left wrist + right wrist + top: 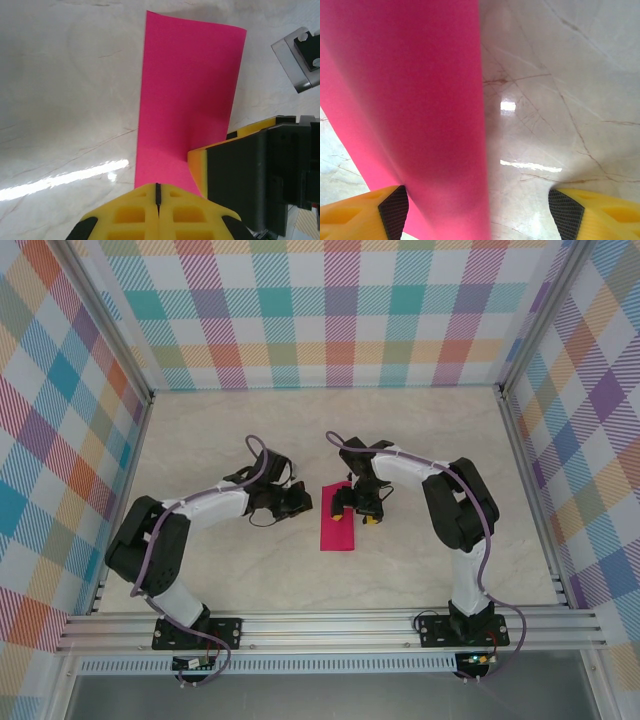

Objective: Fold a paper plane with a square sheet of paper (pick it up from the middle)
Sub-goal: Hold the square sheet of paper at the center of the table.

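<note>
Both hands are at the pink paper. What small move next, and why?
Probably slide the shut left hand across the narrow rectangular magenta paper sheet to flatten its fold: its tips hover just short of the sheet's edge, while the open right hand straddles another edge, one finger seemingly pinning it.

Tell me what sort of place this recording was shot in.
Probably a lab robot test cell, not a home or workshop: bright plaid wall panels box in a marble-look tabletop, edged by aluminium frame rails.
</note>
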Available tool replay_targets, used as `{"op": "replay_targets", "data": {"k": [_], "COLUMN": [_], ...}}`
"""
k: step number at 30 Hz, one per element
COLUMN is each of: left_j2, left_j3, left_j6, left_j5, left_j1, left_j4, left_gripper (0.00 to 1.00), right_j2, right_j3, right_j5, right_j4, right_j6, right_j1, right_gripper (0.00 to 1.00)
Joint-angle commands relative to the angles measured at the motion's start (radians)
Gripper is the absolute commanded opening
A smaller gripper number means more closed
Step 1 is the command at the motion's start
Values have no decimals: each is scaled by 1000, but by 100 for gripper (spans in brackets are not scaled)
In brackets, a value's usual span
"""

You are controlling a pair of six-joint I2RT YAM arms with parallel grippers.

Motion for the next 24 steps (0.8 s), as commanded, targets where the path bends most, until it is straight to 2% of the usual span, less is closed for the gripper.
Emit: {"op": "replay_targets", "data": {"k": [1, 11, 24], "left_j2": [47, 158, 225], "left_j3": [49, 101, 115], "left_j6": [-31, -70, -79], "left_j5": [8, -19, -21], "left_j1": [-34, -72, -82], "left_j4": [22, 25, 47], "left_gripper": [0, 0, 0], "right_j2": [94, 101, 113], "right_j3": [-47, -46, -47], "right_j5": [111, 106, 100], "right_j4": [-13, -9, -1], "right_j6": [-9, -11, -9], "right_j1": [-7, -7, -7], "right_gripper": [79, 80, 80]}}
